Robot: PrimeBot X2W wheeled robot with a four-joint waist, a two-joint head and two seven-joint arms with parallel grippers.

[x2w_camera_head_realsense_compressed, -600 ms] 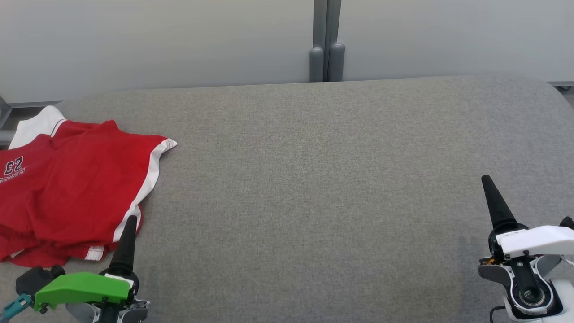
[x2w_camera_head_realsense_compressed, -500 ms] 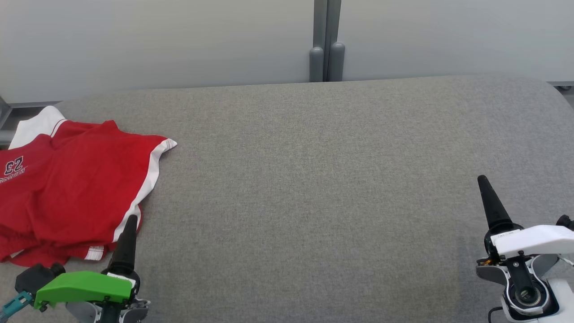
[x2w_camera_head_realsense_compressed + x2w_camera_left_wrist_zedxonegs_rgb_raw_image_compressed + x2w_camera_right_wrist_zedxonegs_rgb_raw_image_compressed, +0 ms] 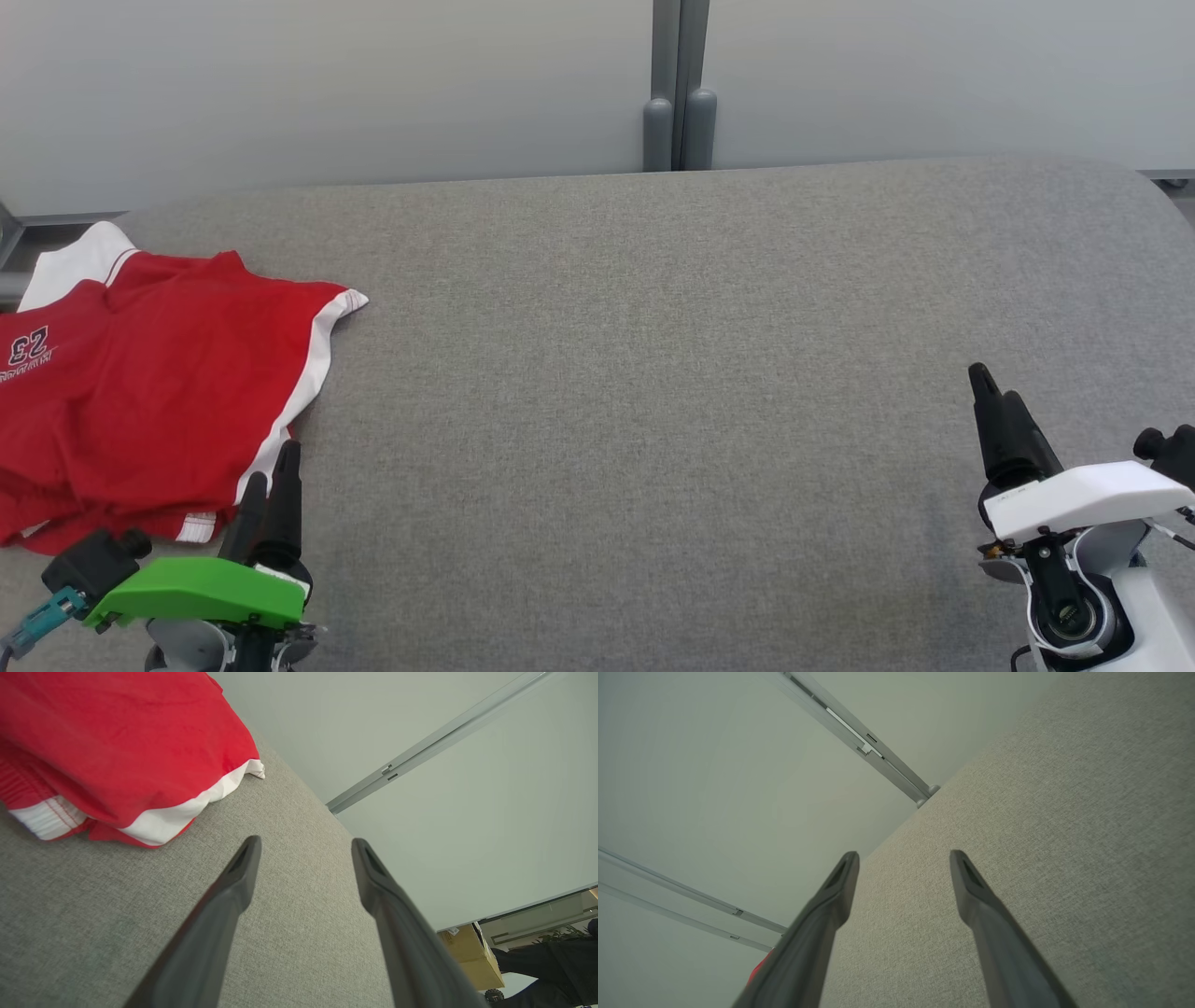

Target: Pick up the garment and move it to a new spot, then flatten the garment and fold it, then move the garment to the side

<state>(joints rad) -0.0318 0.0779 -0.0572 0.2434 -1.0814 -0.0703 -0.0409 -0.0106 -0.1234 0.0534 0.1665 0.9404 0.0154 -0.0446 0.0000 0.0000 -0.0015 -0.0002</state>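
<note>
**user1:** quick q, which arm's nearer the red fabric garment w/ white side stripes (image 3: 159, 392)? can't work it out.

**user2:** left one, no contest. the garment's bunched up on the left side of the grey woven surface (image 3: 653, 420) and runs off the left edge of the head view, so idk its full length. its white-striped edge (image 3: 301, 392) runs diagonally from the far-right corner down to the near hem. the left end effector (image 3: 271, 467) sits just beside that near-right hem corner, jaws apart w/ nothing between them. in the left wrist view the garment is up and to the left of it, not touching afaict.

**user1:** and the other arm?

**user2:** the right end effector (image 3: 994, 387) is way over at the near right, well apart from the garment w/ bare surface between. also spread wide, empty. imo the pick is a short reach left for the left arm, while the right would have to cross the whole surface. the garment isn't lifted yet, so basically step 1.
</note>
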